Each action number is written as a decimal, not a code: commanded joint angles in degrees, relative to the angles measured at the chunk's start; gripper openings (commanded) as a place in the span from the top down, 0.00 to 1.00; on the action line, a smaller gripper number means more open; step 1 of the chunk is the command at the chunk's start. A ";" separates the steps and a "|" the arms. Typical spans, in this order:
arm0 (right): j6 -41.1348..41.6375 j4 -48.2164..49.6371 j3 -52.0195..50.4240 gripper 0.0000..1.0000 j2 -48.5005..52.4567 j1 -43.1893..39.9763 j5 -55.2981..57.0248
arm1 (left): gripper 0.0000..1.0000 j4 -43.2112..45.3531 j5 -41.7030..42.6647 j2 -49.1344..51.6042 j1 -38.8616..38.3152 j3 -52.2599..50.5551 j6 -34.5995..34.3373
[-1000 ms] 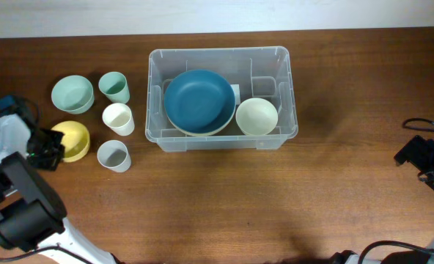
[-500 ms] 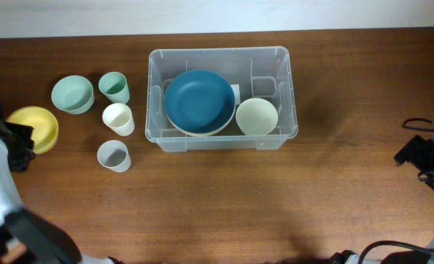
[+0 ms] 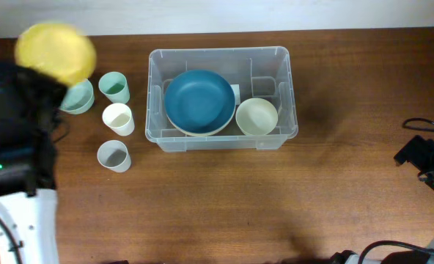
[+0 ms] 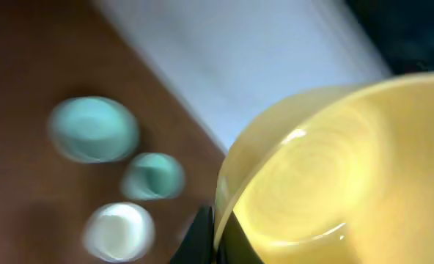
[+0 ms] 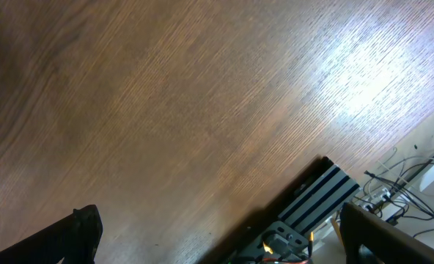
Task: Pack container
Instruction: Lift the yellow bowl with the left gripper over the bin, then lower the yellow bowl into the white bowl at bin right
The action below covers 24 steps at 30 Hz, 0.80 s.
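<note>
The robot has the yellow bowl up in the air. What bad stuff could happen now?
1. The left hand pinches the yellow bowl only at its rim, and the bowl looks blurred, so it might slip out.
2. The teal cup and white cup stand between it and the container; a low swing could knock them.
3. The blue bowl and cream bowl fill much of the container, so it may land tilted.

No text, brand, number or sign can be read in any view. The white label on the base of the container shows only as a sliver beside the blue bowl, too small to make out any print.
</note>
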 commanded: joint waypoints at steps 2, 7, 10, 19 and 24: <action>-0.17 -0.02 -0.22 0.01 0.15 -0.37 -0.13 | 0.99 6.25 -0.04 2.64 -12.61 0.39 1.11; -0.17 -0.02 -0.22 0.01 0.15 -0.37 -0.13 | 0.99 14.69 0.00 9.75 -23.85 0.39 1.53; -0.17 -0.02 -0.22 0.01 0.15 -0.37 -0.13 | 0.99 18.56 0.04 15.06 -29.42 0.39 3.30; -0.15 -0.02 -0.22 0.01 0.15 -0.37 -0.13 | 0.99 24.44 0.13 28.28 -40.13 0.39 7.10; -0.15 -0.02 -0.22 0.01 0.15 -0.37 -0.13 | 0.98 26.47 -0.48 33.29 -41.81 0.39 9.70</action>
